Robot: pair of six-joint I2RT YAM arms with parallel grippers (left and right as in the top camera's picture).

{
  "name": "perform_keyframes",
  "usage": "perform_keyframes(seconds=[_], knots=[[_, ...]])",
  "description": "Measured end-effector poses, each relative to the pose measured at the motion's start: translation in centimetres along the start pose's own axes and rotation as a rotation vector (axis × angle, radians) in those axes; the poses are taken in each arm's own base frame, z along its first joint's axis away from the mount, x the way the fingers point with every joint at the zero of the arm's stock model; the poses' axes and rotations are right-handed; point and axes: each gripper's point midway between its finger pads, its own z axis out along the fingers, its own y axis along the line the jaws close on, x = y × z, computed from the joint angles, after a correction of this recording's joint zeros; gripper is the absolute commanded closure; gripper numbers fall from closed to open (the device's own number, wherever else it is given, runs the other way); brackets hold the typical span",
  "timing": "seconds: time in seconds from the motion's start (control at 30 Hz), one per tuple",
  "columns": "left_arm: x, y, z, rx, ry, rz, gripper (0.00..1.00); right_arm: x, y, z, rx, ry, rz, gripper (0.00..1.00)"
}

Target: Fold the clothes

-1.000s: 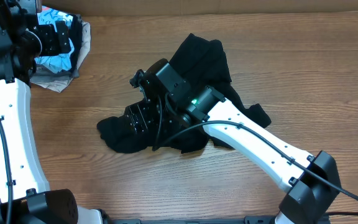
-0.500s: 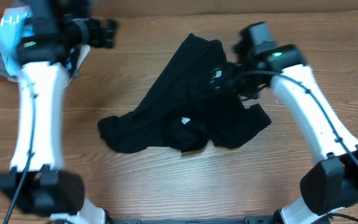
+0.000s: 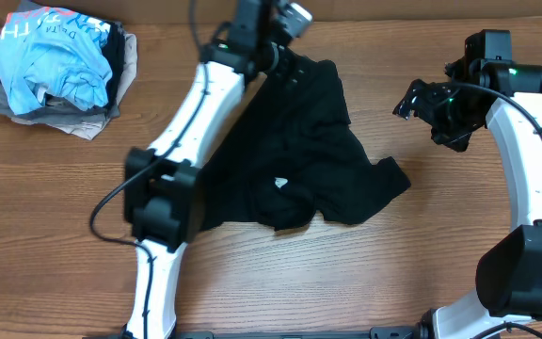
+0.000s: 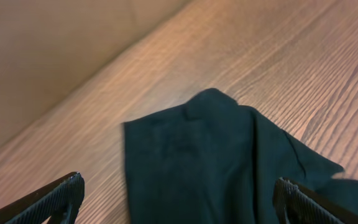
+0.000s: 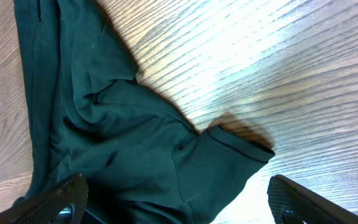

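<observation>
The left tool [image 4: 179, 190] hangs spread wide and empty over the far edge of the black clothes [image 3: 299, 160] crumpled mid-tabletop [image 3: 459, 254], while the right tool [image 5: 176, 186], equally spread and empty, hovers off their right side.

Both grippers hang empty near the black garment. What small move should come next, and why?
Probably lower the left gripper onto the far corner of the black garment and close. Its jaws stand open, with that corner lying flat on the wood between them. The right gripper, also open, hovers off the garment's right side.
</observation>
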Motion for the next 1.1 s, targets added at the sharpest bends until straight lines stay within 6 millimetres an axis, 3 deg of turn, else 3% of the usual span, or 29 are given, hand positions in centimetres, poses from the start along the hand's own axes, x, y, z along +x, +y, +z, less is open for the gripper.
perform_keyframes(seconds=[0.27,0.67,0.83,0.9,1.1], knots=[[3.7,-1.3,5.8,0.012,0.057,0.022,0.02,0.0,0.1,0.0,-0.001,-0.002,-0.024,0.05],[5.8,-1.1,8.9,-0.027,0.076,0.037,0.06,-0.1,0.1,0.0,-0.001,-0.003,-0.031,0.05],[7.6,-1.0,10.5,-0.035,0.1,0.031,0.19,-0.4,0.2,0.0,-0.007,-0.018,-0.036,0.05],[7.5,-0.9,10.5,-0.038,0.093,0.03,0.27,-0.6,0.3,0.0,-0.01,-0.026,-0.04,0.05],[7.1,0.1,10.5,-0.065,0.072,0.004,0.37,-1.1,0.5,0.0,-0.018,-0.045,-0.046,0.05]])
